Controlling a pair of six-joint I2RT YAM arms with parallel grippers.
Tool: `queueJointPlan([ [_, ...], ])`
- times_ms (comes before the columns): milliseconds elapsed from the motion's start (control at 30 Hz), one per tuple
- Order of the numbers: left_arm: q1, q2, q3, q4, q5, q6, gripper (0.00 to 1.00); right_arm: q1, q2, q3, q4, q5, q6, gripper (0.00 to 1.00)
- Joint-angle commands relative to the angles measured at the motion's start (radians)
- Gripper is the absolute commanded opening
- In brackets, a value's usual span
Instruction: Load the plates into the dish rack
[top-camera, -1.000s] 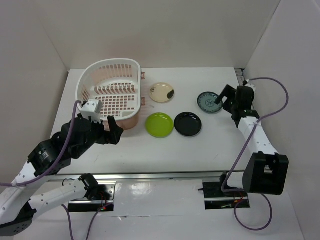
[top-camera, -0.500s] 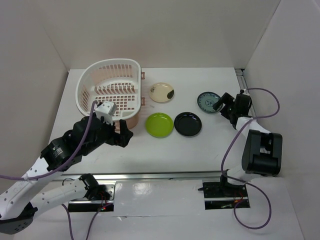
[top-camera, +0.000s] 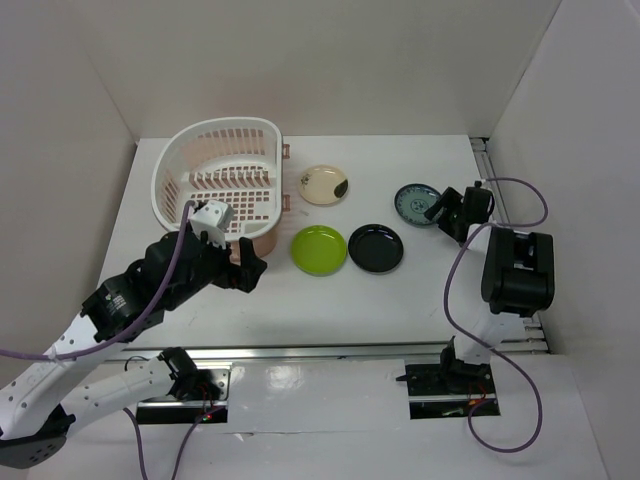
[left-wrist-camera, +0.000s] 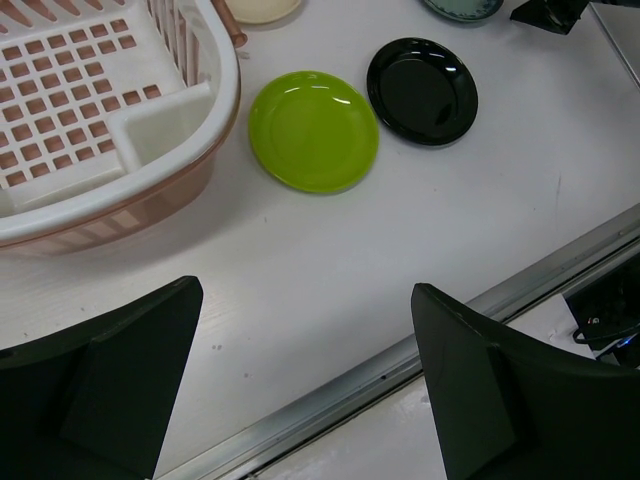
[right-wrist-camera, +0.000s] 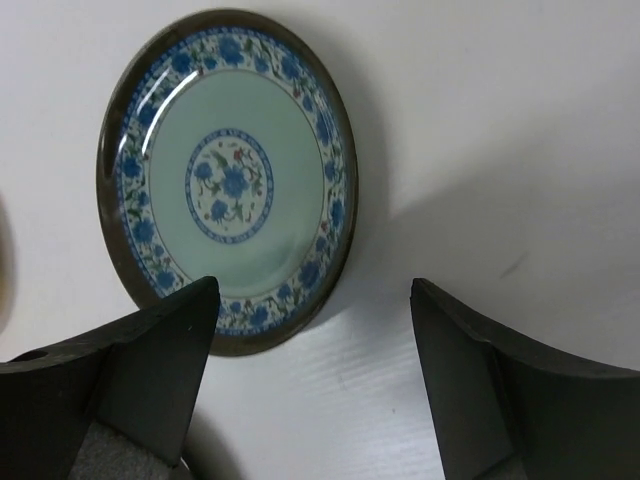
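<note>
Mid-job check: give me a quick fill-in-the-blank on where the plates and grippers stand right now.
All ___ plates lie on the table, outside the dish rack. The green plate lies between the dish rack and the ___ plate. The right gripper is open beside the patterned plate, whose flowers are ___.
Missing: four; black; blue.

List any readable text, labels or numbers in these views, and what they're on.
None readable in any view.
Teal plate: blue floral pattern only, no lettering.
Cream plate: a dark spot, not text.
Dish rack, lime green plate, black plate: no markings visible.
</note>
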Motion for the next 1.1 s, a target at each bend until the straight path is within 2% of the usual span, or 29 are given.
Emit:
queueJointPlan([
  [0,0.001,-0.010,-0.001,0.045,-0.022,0.023,0.99,0.001,0.070,0.024,0.037,0.018,0.003,0.84],
  [167,0.001,-0.010,-0.001,0.045,-0.031,0.023,0.99,-0.008,0.140,0.059,0.057,-0.005,0.021,0.68],
  [200,0.001,-0.010,-0.001,0.045,-0.031,0.023,0.99,-0.008,0.150,0.059,0.057,-0.005,0.021,0.59],
  [400,0.001,-0.020,-0.001,0.045,-0.040,0.023,0.99,-0.008,0.170,0.092,-0.003,0.009,0.040,0.50],
  [467,0.001,-0.020,-0.010,0.045,-0.040,0.023,0.99,-0.008,0.183,0.127,-0.046,0.018,0.040,0.39],
  [500,0.001,-0.020,-0.010,0.045,-0.040,0.023,0.99,-0.008,0.184,0.136,-0.061,0.018,0.049,0.39],
  [667,0.001,-0.029,-0.010,0.045,-0.040,0.023,0.99,-0.028,0.231,0.161,-0.130,0.050,0.084,0.11],
  [700,0.001,-0.029,-0.019,0.045,-0.040,0.023,0.99,-0.028,0.231,0.161,-0.130,0.051,0.084,0.02],
  [900,0.001,-0.038,-0.028,0.045,-0.049,0.014,0.99,-0.037,0.222,0.161,-0.150,0.040,0.158,0.00],
  [1067,0.001,-0.038,-0.037,0.045,-0.068,0.005,0.99,-0.028,0.072,0.104,-0.049,0.124,0.291,0.00],
])
